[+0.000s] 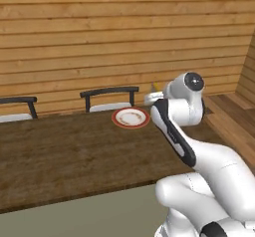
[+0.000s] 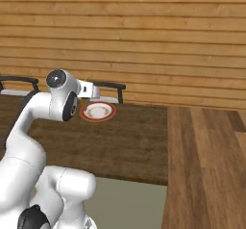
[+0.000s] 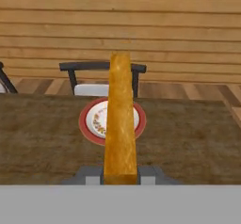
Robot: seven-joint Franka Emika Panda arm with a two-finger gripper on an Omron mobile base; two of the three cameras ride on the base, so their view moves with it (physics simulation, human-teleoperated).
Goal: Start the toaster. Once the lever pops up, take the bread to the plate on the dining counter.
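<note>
My gripper (image 3: 120, 176) is shut on the bread (image 3: 120, 119), a golden-brown slice seen edge-on and standing upright between the fingers. Past it on the dining counter (image 3: 42, 138) lies the plate (image 3: 85, 124), with a red rim and a pale centre, partly hidden by the slice. From the left base view the plate (image 1: 131, 117) sits near the far edge of the dark wood counter (image 1: 64, 151), and a tip of the bread (image 1: 157, 86) shows just right of it, above my hand. In the right base view my hand hovers at the near left of the plate (image 2: 97, 111).
Two dark-framed chairs with pale seats (image 1: 109, 97) (image 1: 17, 106) stand behind the counter against the plank wall. The counter's right end (image 2: 161, 141) meets bare wooden floor (image 2: 206, 165). My own elbow (image 1: 174, 131) rises in front of the counter's right part.
</note>
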